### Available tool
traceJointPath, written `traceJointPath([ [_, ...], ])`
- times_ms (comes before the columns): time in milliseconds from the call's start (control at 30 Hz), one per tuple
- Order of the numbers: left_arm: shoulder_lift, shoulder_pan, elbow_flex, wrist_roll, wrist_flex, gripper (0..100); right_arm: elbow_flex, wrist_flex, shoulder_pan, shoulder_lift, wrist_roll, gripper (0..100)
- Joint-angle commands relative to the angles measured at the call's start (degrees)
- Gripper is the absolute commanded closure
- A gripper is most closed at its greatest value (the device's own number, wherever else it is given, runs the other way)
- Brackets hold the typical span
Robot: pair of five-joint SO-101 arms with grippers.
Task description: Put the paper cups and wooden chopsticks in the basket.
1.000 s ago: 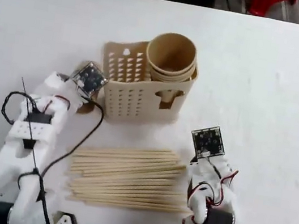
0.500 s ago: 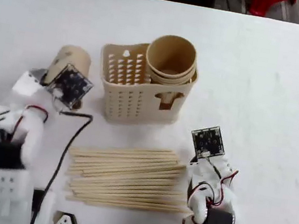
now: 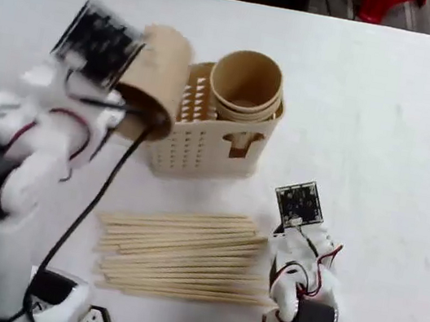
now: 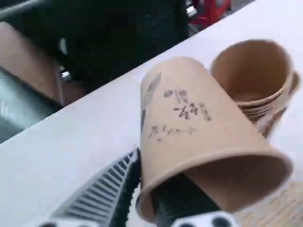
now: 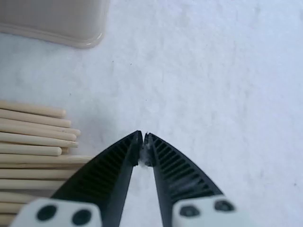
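My left gripper (image 3: 136, 115) is shut on the rim of a brown paper cup (image 3: 155, 76), held tilted in the air just left of the perforated beige basket (image 3: 202, 138). The same cup (image 4: 203, 142) lies on its side between the left gripper (image 4: 147, 189) fingers, one finger inside the mouth. A stack of paper cups (image 3: 246, 84) stands in the basket's right half, and that stack (image 4: 255, 80) sits just beyond the held cup. A pile of wooden chopsticks (image 3: 183, 252) lies on the table in front of the basket. My right gripper (image 5: 142, 144) is shut and empty, beside the chopstick (image 5: 33, 151) ends.
The white table (image 3: 386, 124) stretches wide to the right and behind the basket. A black cable (image 3: 86, 214) runs from the left arm down across the table beside the chopsticks. Dark furniture and a red object (image 3: 386, 4) sit beyond the far edge.
The left arm has lifted the paper cup off the table and swung it up and right, toward the basket's left side. The right arm has stayed still.
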Motion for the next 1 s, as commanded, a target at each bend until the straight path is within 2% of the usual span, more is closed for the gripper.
traceJointPath([
  [0,14.8,8.0,-22.9,4.8,7.5,98,0.5,-1.0,0.4,0.0,0.4,98.1],
  [167,32.0,11.7,-44.1,7.1,13.5,98,0.5,-1.0,0.1,0.0,0.4,98.1],
  [267,39.8,11.6,-49.9,9.8,14.2,97,0.5,-1.0,0.1,0.0,0.4,98.1],
  [433,43.5,11.8,-49.6,10.5,14.2,97,0.5,-1.0,0.1,0.0,0.4,98.1],
  [967,40.1,11.4,-41.7,10.4,14.5,97,0.5,-1.3,0.1,0.0,0.4,98.1],
])
